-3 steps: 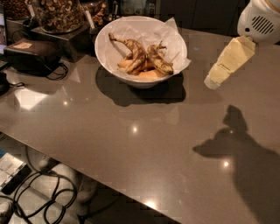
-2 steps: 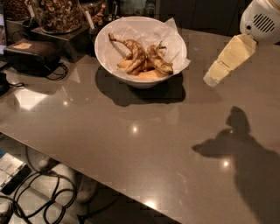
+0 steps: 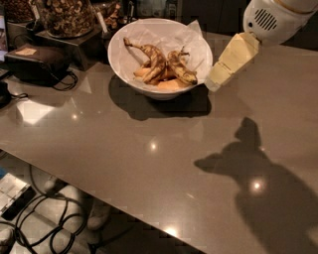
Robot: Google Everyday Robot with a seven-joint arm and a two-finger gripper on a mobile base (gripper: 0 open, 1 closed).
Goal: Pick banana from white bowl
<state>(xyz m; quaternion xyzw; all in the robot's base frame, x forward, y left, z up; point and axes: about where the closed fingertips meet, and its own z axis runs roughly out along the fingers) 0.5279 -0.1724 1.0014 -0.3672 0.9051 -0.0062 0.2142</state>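
The banana (image 3: 161, 67), a small bunch of brown-spotted yellow fruit with a dark curved stem, lies in the white bowl (image 3: 124, 67), which is lined with crinkled white paper. The bowl stands on the grey-brown table towards the back. My gripper (image 3: 214, 82), cream-coloured under a white wrist housing (image 3: 276, 20), reaches in from the upper right. It hangs just beside the bowl's right rim, well above the table, and is apart from the banana. Its shadow falls on the table at the lower right.
A clear jar of nuts (image 3: 64, 15) on a metal stand is behind the bowl at the left. A dark pouch with a cord (image 3: 37, 62) lies at the far left. The table's front edge (image 3: 99, 198) runs diagonally, with cables (image 3: 35, 218) on the floor below.
My gripper has moved left and a little up, from well to the right of the bowl to right beside its right rim. The bowl and banana have not moved.
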